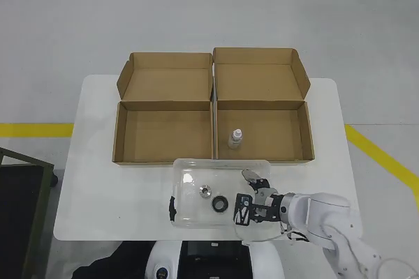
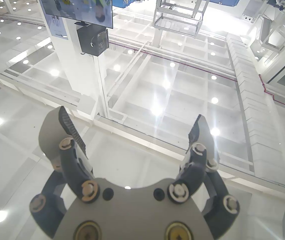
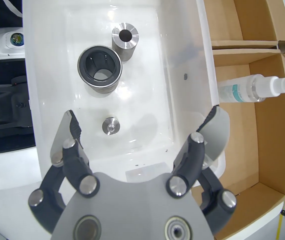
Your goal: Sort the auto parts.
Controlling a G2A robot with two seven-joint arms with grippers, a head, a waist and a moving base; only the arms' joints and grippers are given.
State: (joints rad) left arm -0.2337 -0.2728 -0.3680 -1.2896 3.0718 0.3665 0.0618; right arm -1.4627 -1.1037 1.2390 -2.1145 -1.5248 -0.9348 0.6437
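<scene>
White table [image 1: 91,195] carries clear bin [image 1: 195,162]. Right gripper [image 3: 142,113] spread wide, empty, above bin; small steel stud [image 3: 110,126] on bin floor below jaw gap. Centre on stud, descend vertically, keep finger off bin wall. Left gripper [image 2: 130,113] spread, empty.

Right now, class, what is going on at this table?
The right tool hangs open over one end of a clear bin holding three parts: a black ring, a silver cylinder and a small silver piece. None is gripped. A spray bottle stands in one cardboard box. The left tool is open, pointing at the ceiling.
</scene>
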